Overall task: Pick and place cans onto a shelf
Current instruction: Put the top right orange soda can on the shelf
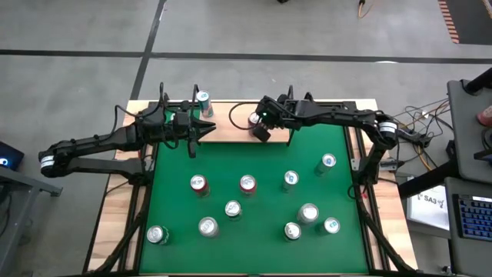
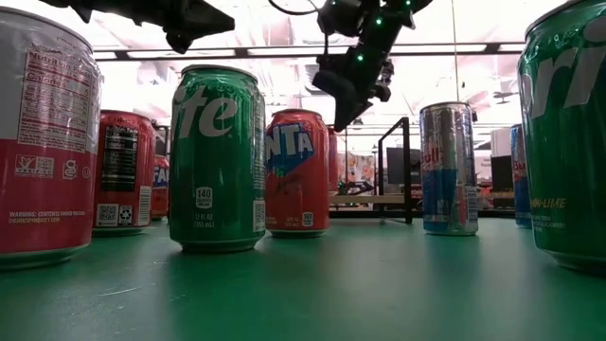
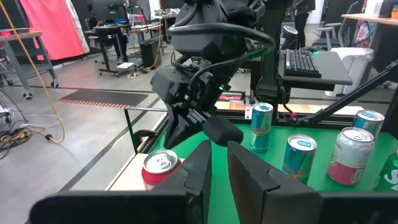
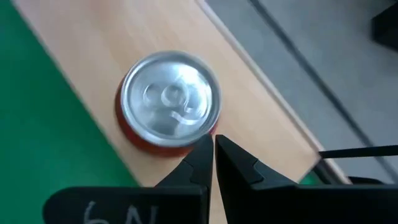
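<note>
Right gripper [image 1: 261, 132]: hangs above the near edge of the shelf [image 1: 231, 129], just beside the red can [image 1: 254, 118] that stands on the board; its fingers [image 4: 200, 157] are pressed together and hold nothing.
Left gripper [image 1: 206, 129]: hovers over the left part of the shelf, pointing toward the right arm; its fingers [image 3: 202, 167] are nearly together with only a thin slit between them, and empty.
Cans on shelf: the red can right of the middle, upright, silver top showing; a second can [image 1: 203, 101] at the far left corner, body colour hard to make out from above.
Cans waiting: about ten stand upright on the green table [image 1: 254, 254], spread across its near half, among them a green can [image 2: 218, 159] and a red Fanta can [image 2: 297, 172] in the low view.
Risk, red can: the right fingertips sit very close to its rim, so a sideways swing of that wrist could clip the can and tip it or push it toward the far edge of the board.
Risk, arms: both grippers crowd the same stretch of shelf, tip toward tip; if either reaches across, I judge they could collide.
Risk, next pick: the waiting cans stand in loose pairs, and a descent with shut fingers would strike a top rather than straddle it; opening late could knock a neighbour over.
Risk, shelf space: the black wire uprights [image 2: 396, 169] at the ends narrow the approach, and a carried can could catch on one.
</note>
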Tool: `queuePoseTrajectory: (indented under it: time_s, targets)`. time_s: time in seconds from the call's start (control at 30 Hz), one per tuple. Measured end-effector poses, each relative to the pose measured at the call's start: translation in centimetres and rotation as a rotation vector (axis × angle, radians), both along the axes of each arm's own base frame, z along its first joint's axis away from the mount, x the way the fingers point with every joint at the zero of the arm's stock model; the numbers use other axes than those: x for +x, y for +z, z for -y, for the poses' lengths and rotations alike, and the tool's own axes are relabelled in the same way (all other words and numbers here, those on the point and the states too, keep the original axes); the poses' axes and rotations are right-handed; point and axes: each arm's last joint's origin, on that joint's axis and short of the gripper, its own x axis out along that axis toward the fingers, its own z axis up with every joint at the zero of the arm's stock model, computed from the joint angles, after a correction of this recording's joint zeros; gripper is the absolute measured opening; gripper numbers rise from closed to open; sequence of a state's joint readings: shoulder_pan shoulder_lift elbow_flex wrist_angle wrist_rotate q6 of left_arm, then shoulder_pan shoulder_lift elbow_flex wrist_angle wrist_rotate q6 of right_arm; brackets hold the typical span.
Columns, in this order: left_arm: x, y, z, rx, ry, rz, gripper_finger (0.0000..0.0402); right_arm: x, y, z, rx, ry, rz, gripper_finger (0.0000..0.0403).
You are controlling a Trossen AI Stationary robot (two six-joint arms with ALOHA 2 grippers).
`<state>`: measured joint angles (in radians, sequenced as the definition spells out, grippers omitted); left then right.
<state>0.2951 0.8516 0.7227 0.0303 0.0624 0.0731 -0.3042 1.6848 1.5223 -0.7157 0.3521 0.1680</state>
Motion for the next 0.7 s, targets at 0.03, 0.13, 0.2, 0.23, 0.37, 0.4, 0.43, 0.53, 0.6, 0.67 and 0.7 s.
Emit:
queuePoseTrajectory:
  time_s: [0.03,0.13,0.2,0.23,0.37,0.4,0.43,0.53,0.6,0.67,0.7]
  targets:
    - [0.0,0.0,0.0,0.000,0.000,0.000,0.0036,0.0,0.0,0.0,0.008,0.004,0.003,0.0012]
    - [0.0,0.0,0.0,0.000,0.000,0.000,0.0036,0.1,-0.1,-0.1,0.018,0.004,0.004,0.0012]
    - [0.0,0.0,0.0,0.005,-0.001,-0.001,0.0036,0.0,0.0,-0.1,0.016,0.003,0.006,0.0012]
    - [0.0,0.0,0.0,0.010,-0.001,-0.002,0.0036,0.0,0.0,-0.1,0.016,0.003,0.007,0.0012]
    - [0.0,0.0,0.0,0.018,-0.002,-0.004,0.0036,-0.3,0.5,-0.2,0.017,-0.007,0.013,0.0012]
    - [0.0,0.0,0.0,0.018,-0.002,-0.004,0.0036,-0.5,0.7,-0.2,0.017,-0.007,0.014,0.0012]
    - [0.0,0.0,0.0,0.018,-0.002,-0.004,0.0036,-0.6,0.9,-0.3,0.017,-0.006,0.011,0.0012]
    - [0.0,0.0,0.0,0.018,-0.002,-0.005,0.0036,-1.2,1.0,-0.4,0.031,-0.005,-0.024,0.0012]
    - [0.0,0.0,0.0,0.018,-0.002,-0.004,0.0036,-1.6,1.0,-0.6,0.046,-0.002,-0.060,0.0012]
    - [0.0,0.0,0.0,0.018,-0.002,-0.005,0.0036,-2.0,0.9,-0.8,0.092,0.022,-0.089,0.0012]
    - [0.0,0.0,0.0,0.018,-0.002,-0.004,0.0036,-2.1,0.8,-1.0,0.131,0.052,-0.092,0.0012]
